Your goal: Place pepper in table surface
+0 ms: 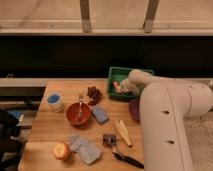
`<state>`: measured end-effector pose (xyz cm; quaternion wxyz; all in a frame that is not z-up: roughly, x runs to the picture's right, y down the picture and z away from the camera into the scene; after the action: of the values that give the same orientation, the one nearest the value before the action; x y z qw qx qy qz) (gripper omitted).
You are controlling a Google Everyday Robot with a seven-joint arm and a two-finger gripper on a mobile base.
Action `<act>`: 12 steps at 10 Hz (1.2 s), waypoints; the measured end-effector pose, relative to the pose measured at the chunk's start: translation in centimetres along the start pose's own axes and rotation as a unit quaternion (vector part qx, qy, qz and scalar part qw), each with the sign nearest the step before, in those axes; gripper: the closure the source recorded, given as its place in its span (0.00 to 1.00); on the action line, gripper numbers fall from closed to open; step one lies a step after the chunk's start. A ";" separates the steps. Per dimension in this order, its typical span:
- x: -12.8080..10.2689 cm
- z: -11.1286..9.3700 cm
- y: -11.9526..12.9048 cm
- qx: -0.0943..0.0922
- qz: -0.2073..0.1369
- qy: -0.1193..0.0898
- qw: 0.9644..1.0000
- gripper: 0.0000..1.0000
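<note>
The pepper (116, 86) shows as a small orange-red bit at the tip of my arm, over the front left part of the green tray (119, 73). My gripper (119, 88) is at the end of the white arm, reaching from the right into that tray, mostly hidden by the wrist (135, 80). The table surface (47, 127) is a light-brown wooden top that spreads out to the left of and in front of the tray.
On the table are a blue cup (54, 101), an orange-red bowl (78, 113) with a utensil, a dark clump (93, 93), a blue sponge (100, 114), a pale yellow vegetable (123, 132), a purple bowl (133, 109), an apple (61, 151), a crumpled wrapper (84, 147) and a black-handled brush (124, 157).
</note>
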<state>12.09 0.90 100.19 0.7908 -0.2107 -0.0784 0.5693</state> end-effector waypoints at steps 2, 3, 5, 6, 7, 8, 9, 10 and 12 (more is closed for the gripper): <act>0.0 -0.2 0.1 0.000 0.002 -0.002 1.000 1.00; -0.4 -0.7 0.5 0.000 0.004 -0.009 1.000 1.00; -1.9 -3.6 0.3 0.006 0.011 -0.032 0.999 1.00; -2.9 -5.2 0.3 0.008 0.015 -0.044 0.999 1.00; -3.7 -6.9 0.1 0.010 0.019 -0.058 0.998 1.00; -4.2 -8.1 -0.2 0.013 0.022 -0.068 0.997 1.00; -4.6 -9.1 -0.5 0.015 0.024 -0.077 0.997 1.00; -4.8 -9.5 -0.7 0.015 0.025 -0.082 0.996 1.00; -5.4 -10.6 -0.3 -0.005 0.028 -0.086 0.996 1.00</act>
<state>14.38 -6.77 91.38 0.7640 -0.1665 -0.1432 0.6067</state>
